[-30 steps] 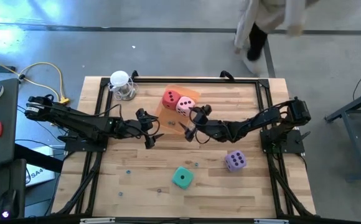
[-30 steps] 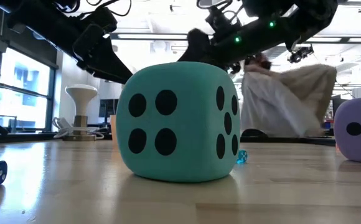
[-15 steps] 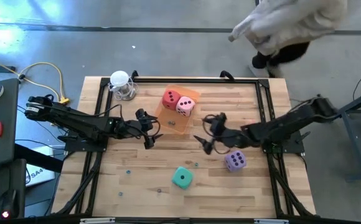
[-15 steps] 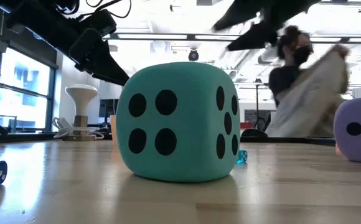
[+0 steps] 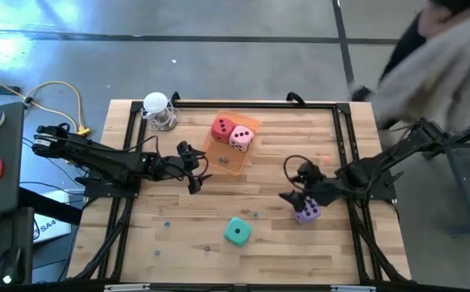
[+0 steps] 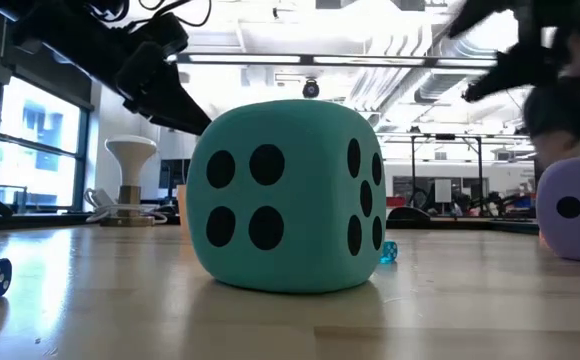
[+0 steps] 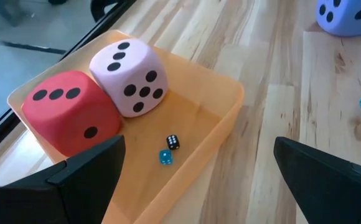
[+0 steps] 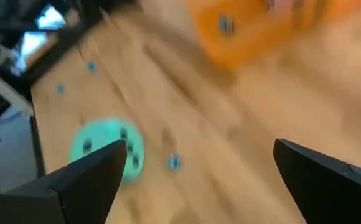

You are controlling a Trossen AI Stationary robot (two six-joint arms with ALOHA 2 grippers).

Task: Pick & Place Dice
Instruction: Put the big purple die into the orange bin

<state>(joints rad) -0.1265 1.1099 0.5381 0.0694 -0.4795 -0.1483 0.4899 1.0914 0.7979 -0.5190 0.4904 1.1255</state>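
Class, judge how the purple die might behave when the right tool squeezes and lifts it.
The purple die looks soft with rounded edges, so it probably compresses slightly. It seems light for its bulk. Its flat faces suggest it settles, not rolls. The right tool hovers open above it.

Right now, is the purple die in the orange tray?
No, the purple die sits on the bare table, apart from the orange tray, which holds the red and pink dice.

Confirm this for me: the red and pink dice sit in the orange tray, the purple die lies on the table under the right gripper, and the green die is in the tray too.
Not quite. The green die lies on the bare table, outside the orange tray, as the high view shows. The rest holds: the red die and pink die sit in the tray, and the purple die lies under the right gripper.
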